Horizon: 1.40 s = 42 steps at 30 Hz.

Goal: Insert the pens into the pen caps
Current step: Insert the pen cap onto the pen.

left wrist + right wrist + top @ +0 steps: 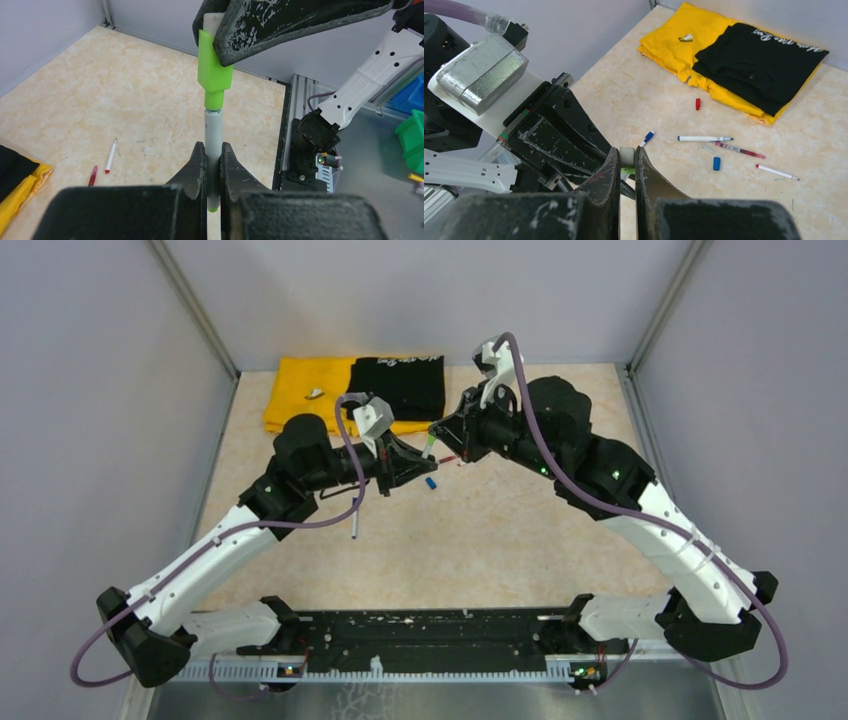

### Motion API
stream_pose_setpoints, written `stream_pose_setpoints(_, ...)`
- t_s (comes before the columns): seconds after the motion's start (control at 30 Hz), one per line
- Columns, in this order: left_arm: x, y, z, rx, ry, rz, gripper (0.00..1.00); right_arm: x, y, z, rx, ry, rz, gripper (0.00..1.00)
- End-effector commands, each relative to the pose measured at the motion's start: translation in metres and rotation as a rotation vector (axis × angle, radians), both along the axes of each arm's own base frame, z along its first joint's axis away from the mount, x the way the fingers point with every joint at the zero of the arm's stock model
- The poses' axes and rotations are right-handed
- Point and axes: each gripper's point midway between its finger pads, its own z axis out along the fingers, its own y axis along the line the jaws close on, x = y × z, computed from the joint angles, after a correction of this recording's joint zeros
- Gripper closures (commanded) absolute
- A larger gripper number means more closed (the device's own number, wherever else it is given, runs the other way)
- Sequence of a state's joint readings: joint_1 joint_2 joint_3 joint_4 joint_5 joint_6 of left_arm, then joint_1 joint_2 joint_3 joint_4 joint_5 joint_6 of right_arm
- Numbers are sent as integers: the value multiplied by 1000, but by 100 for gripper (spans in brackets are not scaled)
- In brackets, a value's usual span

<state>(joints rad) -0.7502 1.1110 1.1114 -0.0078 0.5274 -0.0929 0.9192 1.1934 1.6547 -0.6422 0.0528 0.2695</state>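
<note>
Left wrist view: left gripper (213, 152) closed tight on grey-white barrel of green-tipped pen (214, 127), pen upright between jaws, green end poking out below. Green cap (212, 70) directly above, in line, its narrow end touching pen's top. Right wrist view: right gripper (626, 157) clamped on cap's white end, above table (649, 90). Lying loose on table: blue cap (717, 163), red cap (698, 103), blue-tipped pen (648, 137), dark-tipped pen (704, 138), maroon pen (740, 149), red-tipped pen (776, 171). Yellow cloth (669, 40) under black cloth (759, 55) at far edge.
</note>
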Motion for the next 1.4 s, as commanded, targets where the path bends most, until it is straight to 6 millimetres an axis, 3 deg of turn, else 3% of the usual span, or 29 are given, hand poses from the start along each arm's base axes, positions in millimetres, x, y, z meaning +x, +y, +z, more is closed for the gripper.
stream_pose_setpoints(0.0,0,8,45,-130,-109,43,100,-19,12,-48,-62,161,91,100)
stream_pose_setpoints(0.4,0,12,74,-220,-163,61,100,-44,18,-111,-60,343,157,100)
stream_pose_setpoints(0.83,-2,8,98,-268,-220,32,100,-89,16,-191,-173,545,300,100)
stream_pose_setpoints(1.37,1,12,109,-310,-252,64,100,-128,12,-242,-240,704,393,100)
